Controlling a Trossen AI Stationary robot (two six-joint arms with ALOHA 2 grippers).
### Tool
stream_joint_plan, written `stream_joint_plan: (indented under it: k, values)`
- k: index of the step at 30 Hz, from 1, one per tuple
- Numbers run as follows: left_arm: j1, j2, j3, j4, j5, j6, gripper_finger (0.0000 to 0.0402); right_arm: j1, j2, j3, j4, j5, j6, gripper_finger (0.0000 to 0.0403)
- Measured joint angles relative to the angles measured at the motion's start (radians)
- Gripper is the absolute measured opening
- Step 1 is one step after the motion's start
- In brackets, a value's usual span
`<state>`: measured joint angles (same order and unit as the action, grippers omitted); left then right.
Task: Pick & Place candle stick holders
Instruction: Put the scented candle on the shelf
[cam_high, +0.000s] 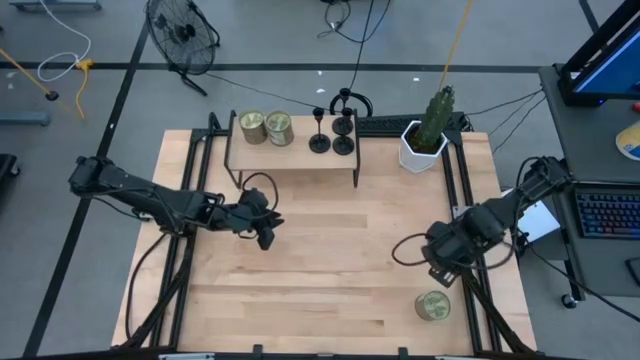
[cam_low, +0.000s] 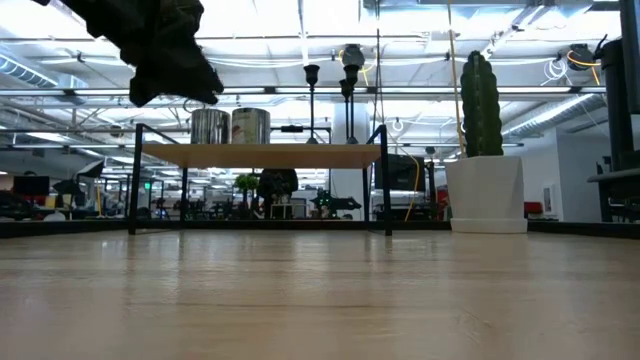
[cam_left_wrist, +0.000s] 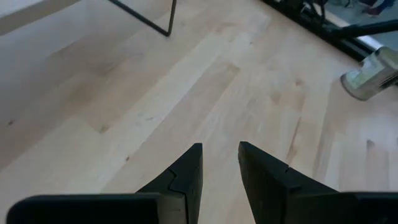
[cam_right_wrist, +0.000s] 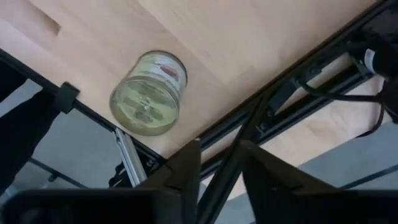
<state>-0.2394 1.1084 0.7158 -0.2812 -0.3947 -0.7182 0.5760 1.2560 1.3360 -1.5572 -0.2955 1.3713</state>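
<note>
Candlesticks (cam_high: 331, 130): three black ones, standing close together at the right-hand end of a small raised shelf (cam_high: 295, 158) at 12 o'clock on the bench (cam_high: 330, 260), with two tins (cam_high: 266, 128) further left on the same shelf and a potted cactus (cam_high: 428, 132) off at 1 o'clock. None lifted yet.

Left hand (cam_high: 268, 232) at about 9 o'clock of the bench centre, raised over bare wood, fingers (cam_left_wrist: 186, 180) slightly parted and holding nothing. Right hand (cam_high: 440, 268) raised at 4 o'clock, fingers (cam_right_wrist: 183, 168) likewise a little apart and empty, hanging over the bench edge near a lone tin (cam_high: 432, 305).

Probably the reach stage. For a clean pick:
- Use the left hand, nearer the shelf; leave the right parked.
- Spread the fingers wider before closing in.
- Rise above shelf height first, then come in from the front, clear of the shelf's thin black legs.
- Take the nearest candlestick by the stem, low down, to avoid tipping the neighbours.
- Lift straight up before travelling.

Main hazard: knocking the closely grouped stems together.
</note>
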Motion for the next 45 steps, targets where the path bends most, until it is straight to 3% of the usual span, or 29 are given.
stream_joint_plan:
  k: [7,12,17,24,30,45]
  values:
    - [0.0,-0.001,0.0,0.049,-0.007,0.043,0.0108,0.095,-0.005,-0.049,0.125,0.004,0.092,0.018]
    - [0.0,-0.001,0.0,0.047,-0.025,0.081,0.0109,0.143,-0.005,-0.141,0.232,0.004,0.163,0.0206]
    - [0.0,-0.001,0.0,0.046,-0.026,0.116,0.0123,0.179,-0.005,-0.242,0.346,-0.017,0.238,0.0209]
    - [0.016,-0.001,0.0,0.022,-0.028,0.135,0.0194,0.188,-0.005,-0.322,0.485,-0.022,0.271,0.0202]
    - [0.016,-0.001,0.0,-0.027,-0.027,0.137,0.0233,0.188,-0.005,-0.356,0.498,-0.022,0.274,0.02]
    - [0.016,-0.001,0.0,-0.03,-0.027,0.137,0.0241,0.234,-0.005,-0.43,0.612,-0.021,0.321,0.0198]
